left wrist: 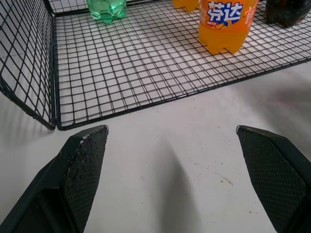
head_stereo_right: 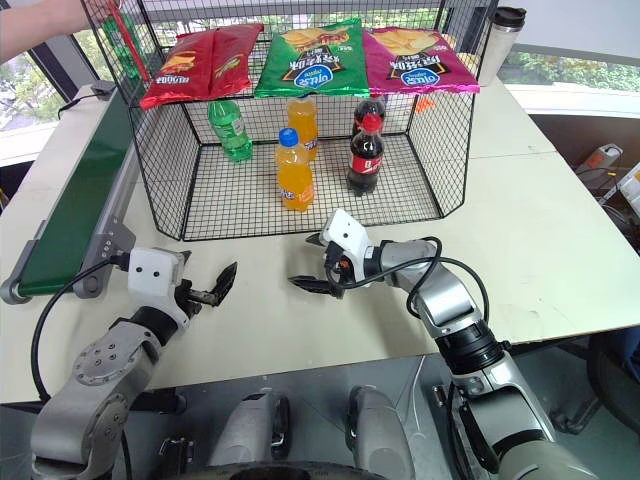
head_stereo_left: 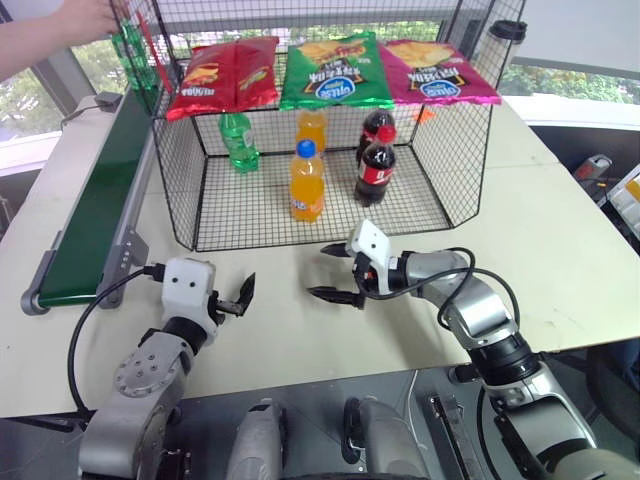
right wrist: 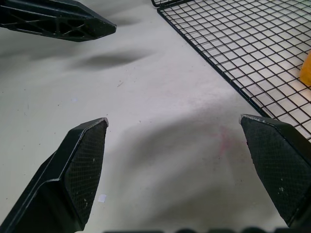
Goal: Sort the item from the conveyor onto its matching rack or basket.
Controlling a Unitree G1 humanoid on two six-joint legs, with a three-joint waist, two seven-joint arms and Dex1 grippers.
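Green soda bottle [head_stereo_left: 237,140] standing inside wire cage [head_stereo_left: 180,190], well beyond fingers. Left gripper [head_stereo_left: 240,297] and right gripper [head_stereo_left: 335,272] both hovering spread, empty. Bottle likely light, smooth, slippery; gripping mid-body near label looks safest.

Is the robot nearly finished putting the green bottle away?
Looks done: a green bottle already stands inside the wire cage, left of the orange soda and cola. In hand: nothing; the left gripper and right gripper hang open over the table. Left: a person's hand holds another green bottle over the conveyor.
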